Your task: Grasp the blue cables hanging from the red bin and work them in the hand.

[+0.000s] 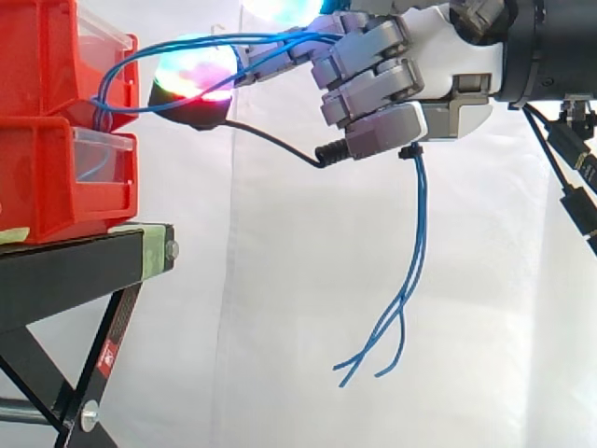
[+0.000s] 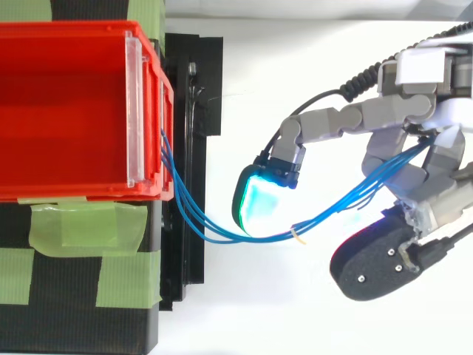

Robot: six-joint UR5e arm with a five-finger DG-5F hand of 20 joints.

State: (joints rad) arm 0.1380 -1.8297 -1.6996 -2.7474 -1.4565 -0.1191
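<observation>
We see the hand curled around the blue cables from the red bin; loosened fingers, we judge, could let their ends slip free.

Side cam level, top overhead, shared bin

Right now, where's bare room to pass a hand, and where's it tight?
Free: the bare floor of the open red plastic bin; the space under the robot hand, between the black metal stand and the hanging ends of the thin blue cables. Crowded: bin front to hand, where the cables span and fingers curl round them.
</observation>
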